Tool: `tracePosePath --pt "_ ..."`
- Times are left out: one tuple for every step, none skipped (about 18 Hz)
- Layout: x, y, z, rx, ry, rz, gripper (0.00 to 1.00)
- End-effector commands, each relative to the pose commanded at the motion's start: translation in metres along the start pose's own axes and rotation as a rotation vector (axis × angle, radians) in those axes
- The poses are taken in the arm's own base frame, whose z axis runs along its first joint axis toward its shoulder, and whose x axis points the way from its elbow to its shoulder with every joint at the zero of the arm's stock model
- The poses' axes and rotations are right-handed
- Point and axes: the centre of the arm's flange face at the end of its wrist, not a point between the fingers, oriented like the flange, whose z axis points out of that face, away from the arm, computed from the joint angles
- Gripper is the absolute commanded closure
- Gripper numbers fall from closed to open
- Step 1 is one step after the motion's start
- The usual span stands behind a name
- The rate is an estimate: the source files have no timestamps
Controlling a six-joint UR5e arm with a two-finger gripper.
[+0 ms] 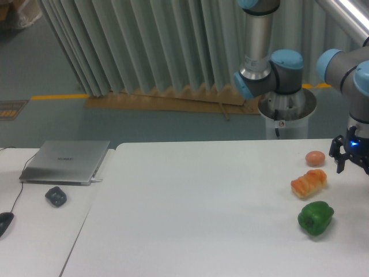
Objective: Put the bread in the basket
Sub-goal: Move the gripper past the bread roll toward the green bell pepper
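Starting out: approach step, nothing gripped yet. Counting near to far at right of frame: one green pepper (pixel 315 217) lower right, one bread (pixel 308 183) just above it on the table (pixel 190 213), one reddish egg (pixel 315 158) beyond. Gripper (pixel 353 162) at right edge, right of egg, fingers spread, empty, partly cropped. No basket visible. Next: shift left over bread, descend, pinch across its short side. Also one laptop (pixel 65 162), mid-left.
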Motion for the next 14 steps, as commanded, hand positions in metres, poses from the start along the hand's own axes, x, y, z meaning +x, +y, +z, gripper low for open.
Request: tracePosePath --pt "-0.002 0.001 -0.002 -0.009 -0.002 0.055 0.00" --pt "0.000 0.002 0.001 -0.013 0.003 0.058 0.00" --pt "0.003 0.003 0.004 -0.020 0.010 0.063 0.00" --pt "0.005 0.006 0.010 -0.037 0.022 0.075 0.00" --pt "0.006 0.009 0.013 -0.066 0.023 0.097 0.00" --pt "0.008 0.009 0.016 -0.102 0.023 0.125 0.00" --pt "0.014 0.007 0.018 -0.125 0.023 0.148 0.00" --pt "0.014 0.007 0.019 -0.126 0.024 0.148 0.00" --pt "0.014 0.007 0.020 -0.127 0.025 0.148 0.00" --pt "0.013 0.007 0.019 -0.126 0.024 0.148 0.00" --pt "0.014 0.006 0.019 -0.126 0.024 0.150 0.00" --pt "0.012 0.005 0.023 -0.131 0.028 0.148 0.00" --pt "0.015 0.001 0.025 -0.134 0.030 0.153 0.00" --pt "0.017 -0.002 0.024 -0.134 0.025 0.158 0.00"
